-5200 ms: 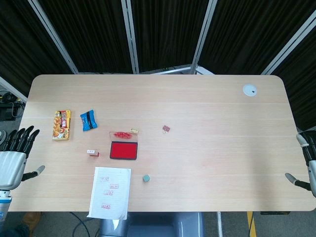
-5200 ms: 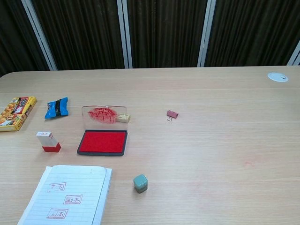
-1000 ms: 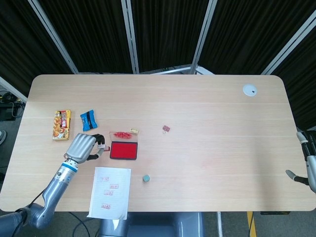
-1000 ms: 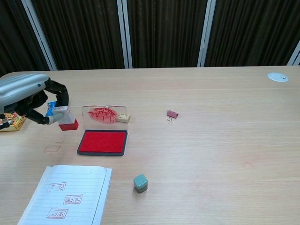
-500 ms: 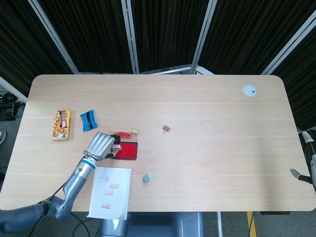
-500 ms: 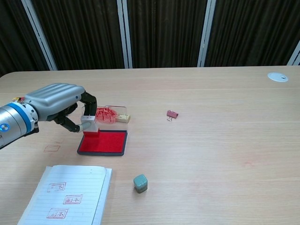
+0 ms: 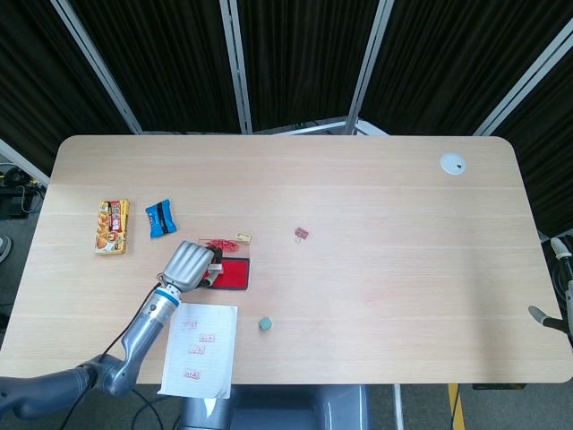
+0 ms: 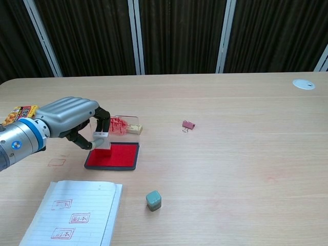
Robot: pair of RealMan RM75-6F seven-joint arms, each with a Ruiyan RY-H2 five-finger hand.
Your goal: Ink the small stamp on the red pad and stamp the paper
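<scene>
My left hand (image 8: 69, 119) pinches the small white stamp (image 8: 101, 139) between thumb and fingers and holds it upright, base down on the left part of the red ink pad (image 8: 119, 155). In the head view the left hand (image 7: 186, 265) covers most of the stamp (image 7: 212, 267) at the pad's (image 7: 235, 275) left end. The lined paper (image 8: 77, 215), with four red prints on it, lies at the table's front edge, below the pad. Only the thumb and a bit of my right hand (image 7: 555, 296) show at the right edge, holding nothing.
The pad's clear lid (image 8: 120, 125), smeared red, stands up behind it. A grey-green cube (image 8: 153, 200) sits right of the paper. Further off are a pink binder clip (image 8: 188, 124), a yellow snack box (image 7: 111, 226), a blue packet (image 7: 160, 218) and a white disc (image 7: 453, 163).
My left hand picked the stamp up from left of the pad, carried it right, and has now lowered it onto the pad. The right hand has slid further out of view.
</scene>
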